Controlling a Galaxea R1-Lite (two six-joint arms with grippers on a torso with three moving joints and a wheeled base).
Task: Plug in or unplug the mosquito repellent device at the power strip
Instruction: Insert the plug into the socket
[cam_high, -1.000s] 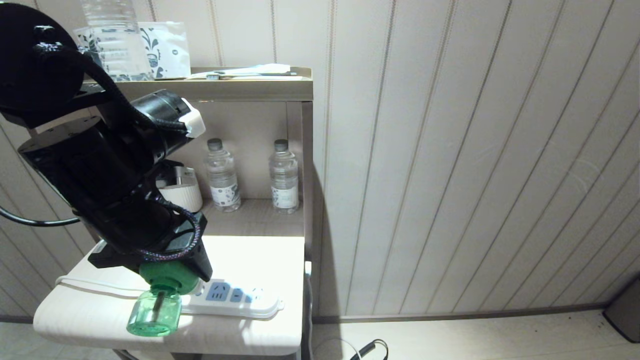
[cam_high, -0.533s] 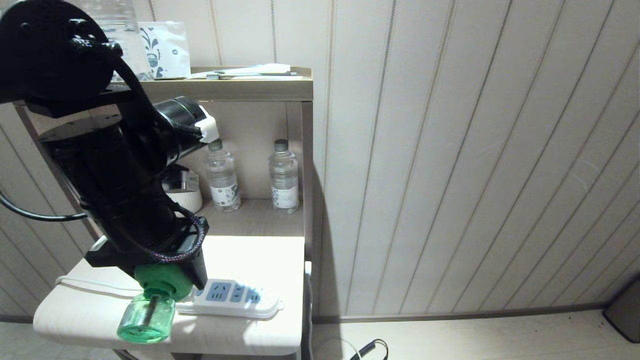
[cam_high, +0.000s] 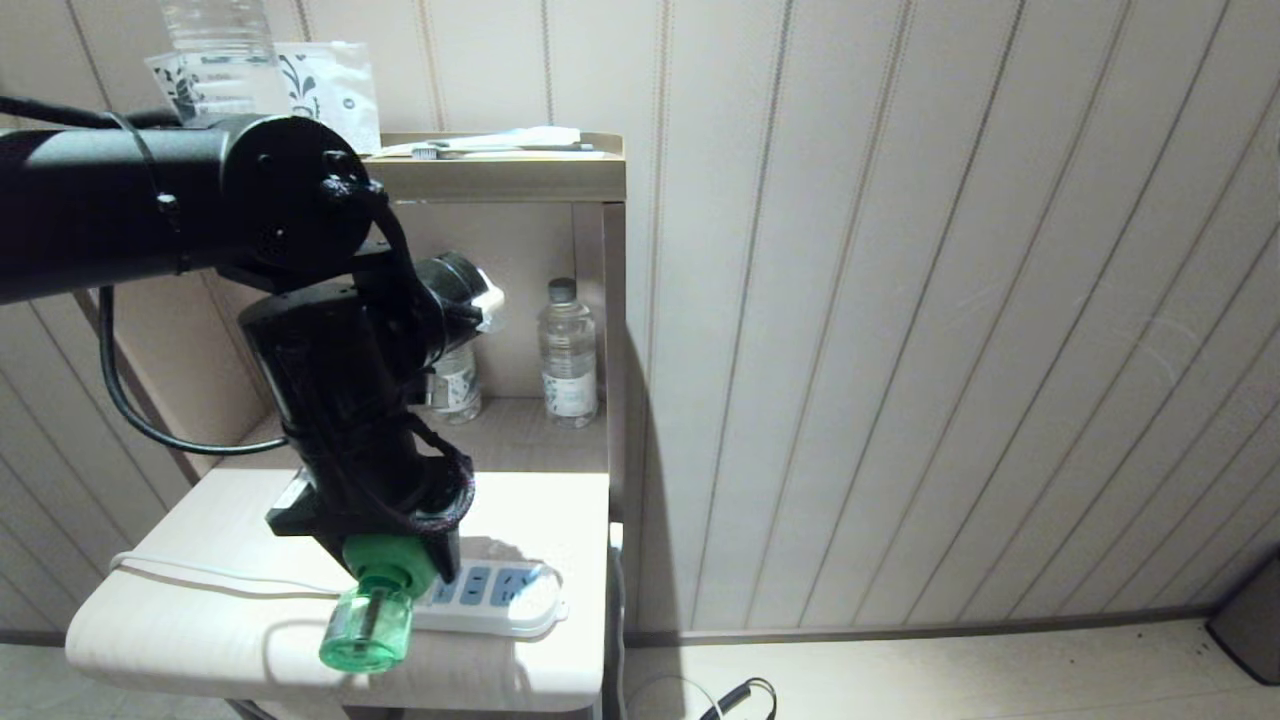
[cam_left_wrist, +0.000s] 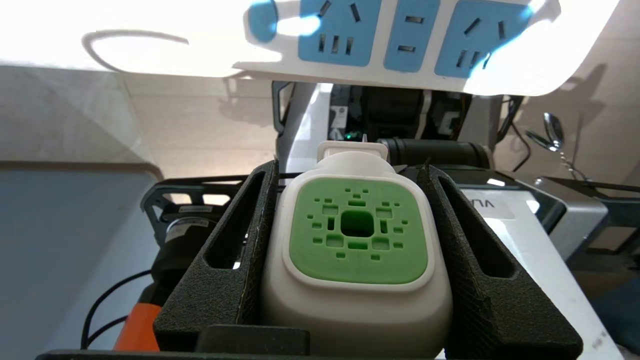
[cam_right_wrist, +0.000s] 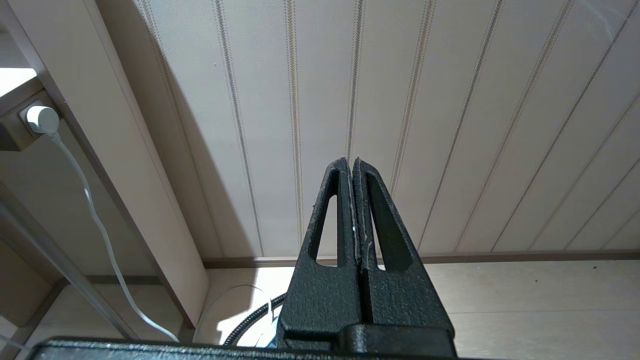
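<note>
Two grippers: left one at work over the table, right one parked low by the wall
Left gripper (cam_high: 385, 560): fingers (cam_left_wrist: 235, 260) part-way open and clamped on the white cap of the device, one on each side
Device (cam_high: 368, 628): held off the table, tilted, green bottle end toward the table's front edge; in the left wrist view (cam_left_wrist: 357, 235) its green square faces the camera and the strip lies beyond it
Strip (cam_high: 500, 592): flat on the white table (cam_high: 180, 620), blue sockets up, thin cord (cam_high: 200, 575) running off toward the robot's left
Device and strip: device just beside the strip's left end, not plugged in
Change from a second ago: left arm had swung right and its upper link now lay level across the picture; device moved right with it and sat nearer the sockets; strip had not shifted
Right gripper (cam_right_wrist: 354, 167): fingers pressed together, holding nothing, pointed at the panelled wall
Shelf behind: one water bottle (cam_high: 568, 350) in full view, a second half hidden by the arm
</note>
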